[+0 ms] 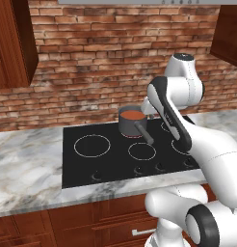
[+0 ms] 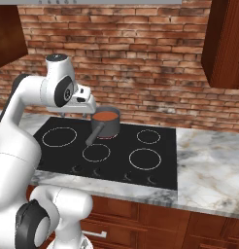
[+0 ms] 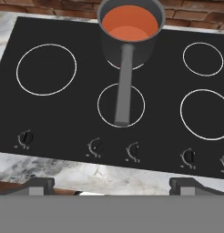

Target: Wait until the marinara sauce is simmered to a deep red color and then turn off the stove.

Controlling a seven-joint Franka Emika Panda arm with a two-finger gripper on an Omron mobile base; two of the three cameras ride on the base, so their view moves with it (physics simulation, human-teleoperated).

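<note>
Arm folded high, end effector (image 3: 112, 184) (fingers wide apart) apparently angled downward.

A black glass stove (image 2: 116, 160) is set in a marble counter (image 2: 209, 165) below a red brick wall (image 2: 141, 53). At the stove's back centre, a dark grey saucepan (image 2: 110, 127) holds orange-red marinara sauce (image 2: 106, 116), its handle pointing toward the front knobs (image 2: 126, 176). A white robot arm (image 2: 24, 126) stands in front of the stove.

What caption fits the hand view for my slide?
Open gripper above the stove knobs, facing orange-red marinara sauce in a saucepan on the rear centre burner.
</note>
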